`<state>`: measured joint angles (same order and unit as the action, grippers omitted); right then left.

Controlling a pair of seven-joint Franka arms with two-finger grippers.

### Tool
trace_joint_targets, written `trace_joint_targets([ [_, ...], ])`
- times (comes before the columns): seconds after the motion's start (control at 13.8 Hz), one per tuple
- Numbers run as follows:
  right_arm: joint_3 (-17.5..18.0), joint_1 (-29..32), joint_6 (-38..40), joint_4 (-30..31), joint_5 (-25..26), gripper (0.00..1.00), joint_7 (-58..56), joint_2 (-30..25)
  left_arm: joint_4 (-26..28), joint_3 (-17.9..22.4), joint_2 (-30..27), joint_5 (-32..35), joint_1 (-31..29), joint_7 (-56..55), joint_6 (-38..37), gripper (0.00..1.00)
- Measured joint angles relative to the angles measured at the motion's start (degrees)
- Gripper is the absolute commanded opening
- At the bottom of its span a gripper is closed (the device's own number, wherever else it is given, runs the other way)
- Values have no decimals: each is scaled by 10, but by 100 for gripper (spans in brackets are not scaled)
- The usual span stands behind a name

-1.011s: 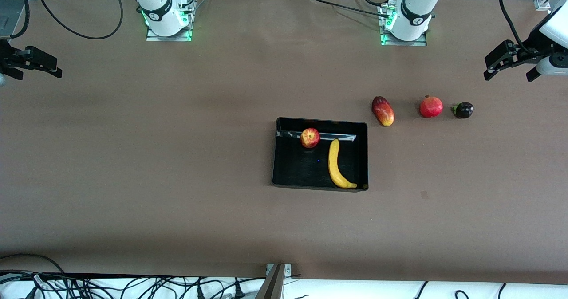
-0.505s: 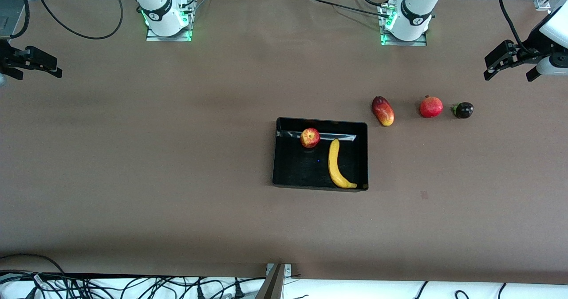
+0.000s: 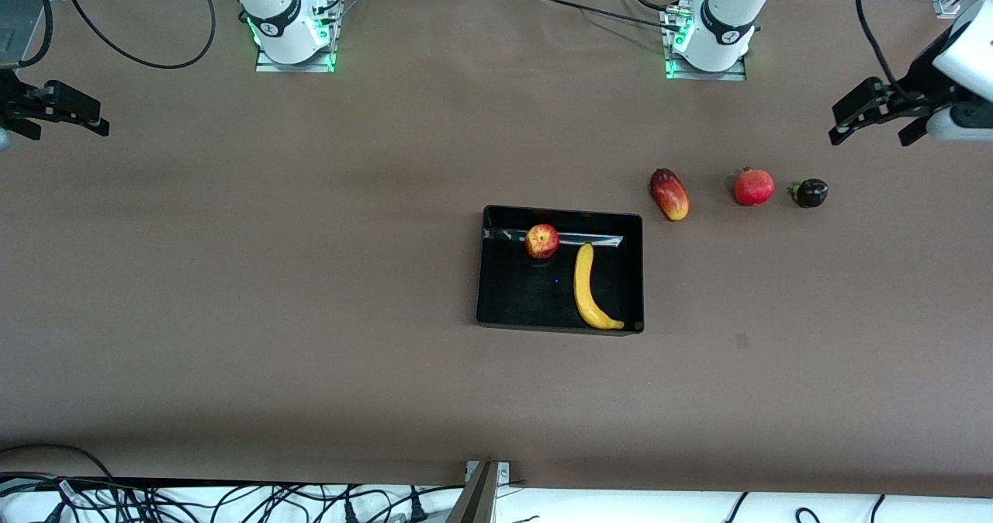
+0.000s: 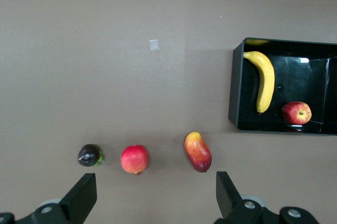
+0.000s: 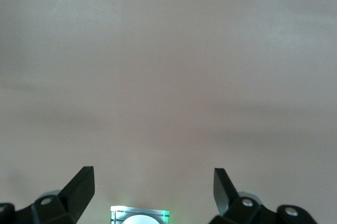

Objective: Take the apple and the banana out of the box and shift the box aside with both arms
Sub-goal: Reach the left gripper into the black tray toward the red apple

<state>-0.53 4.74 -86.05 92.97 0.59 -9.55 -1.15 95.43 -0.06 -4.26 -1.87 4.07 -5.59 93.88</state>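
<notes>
I am holding my left gripper [image 3: 867,123] up over the brown table [image 3: 233,275] at the left arm's end, its two black fingers [image 4: 80,198] spread wide apart with nothing between them. My right gripper [image 3: 66,116] is hanging over the table at the right arm's end, and its fingers [image 5: 79,187] are standing just as wide, gripping nothing; its wrist camera is looking down on bare brown surface and the lit foot of an arm base.

The glossy black rectangular open-topped tray [image 3: 496,275] is sitting near the middle of the table, toward the left arm's half. Inside it the small round red apple with yellow patches [image 3: 541,240] is resting against the wall farther from the front camera, and the long curved yellow banana [image 3: 587,289] is lying just beside the apple, running down toward the nearer wall with its yellow end in the nearer corner on the left arm's side.

Outside the tray, farther from the front camera and toward the left arm's end, three fruits are lying in a row: an oblong red-yellow mango [image 3: 669,194] nearest the tray, then a plain red pomegranate with a crown [image 3: 753,187], then a small dark purple round fruit with a green stem [image 3: 809,192]. My left wrist camera is showing all three just off my fingertips.
</notes>
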Motion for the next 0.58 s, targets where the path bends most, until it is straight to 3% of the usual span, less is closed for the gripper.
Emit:
trace_joint_targets([
  [0.29, 0, 0, 0, 0, 0, 100, 0, 0, 4, -31, 62, 0, 34, -127, 55, 100],
  [0.58, 0, 0, 0, 0, 0, 100, 0, 0, 6, -47, 171, 21, 99, -323, 120, 100],
])
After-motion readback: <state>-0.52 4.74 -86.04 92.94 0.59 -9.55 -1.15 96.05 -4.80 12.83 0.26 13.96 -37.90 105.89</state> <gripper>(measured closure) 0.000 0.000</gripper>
